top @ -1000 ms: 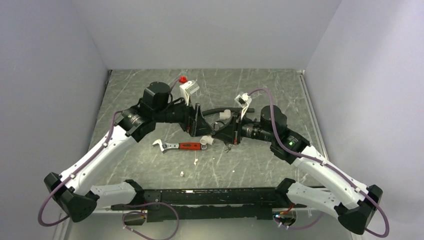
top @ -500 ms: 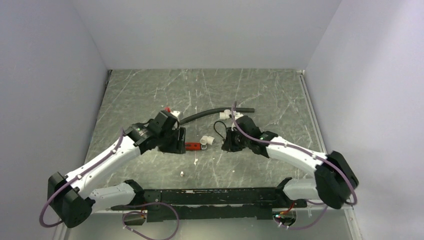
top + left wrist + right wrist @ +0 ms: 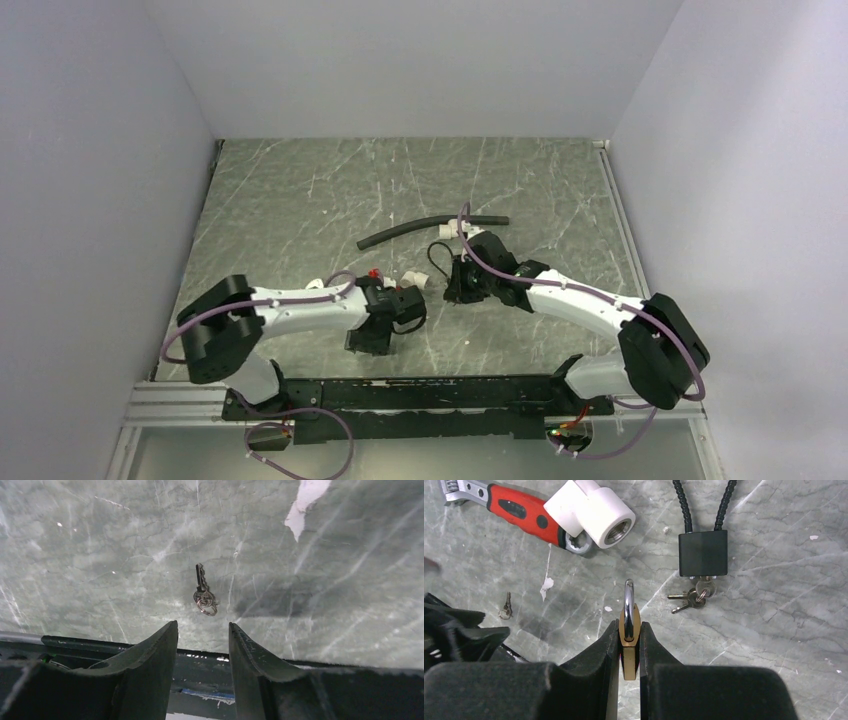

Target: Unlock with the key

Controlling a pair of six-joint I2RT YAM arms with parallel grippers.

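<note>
Nearest the table's front rail, the left gripper (image 3: 202,627) hangs over the stone-patterned table (image 3: 75,555) with its jaws parted and nothing between them. Just beyond its fingertips lies the key (image 3: 202,590), flat on the surface and not yet touched.

The trouble I expect starts here. The key is thin and lies flush on a hard top, so blunt fingers closing from either side could ride over it or push it away. They might also catch only the small loose ring at its head, which would leave the key swinging. A skewed grip would spoil the entry into the lock, whose keyhole is not visible in any view.

The key's long axis runs from the front rail toward the back of the table, crosswise to the line the jaws close along. The ringed head sits nearer the gripper, and the blade points away, leaning slightly left in the wrist view.

Farther out lies a white scrap (image 3: 305,502). Beyond it, the right gripper (image 3: 629,627) is clamped on the brass padlock (image 3: 629,615), shackle pointing away. Past that lie a black cable lock (image 3: 702,552) with its own bunch of keys (image 3: 689,599), a possible decoy, then a white pipe fitting (image 3: 591,512) and a red-handled wrench (image 3: 519,512)
</note>
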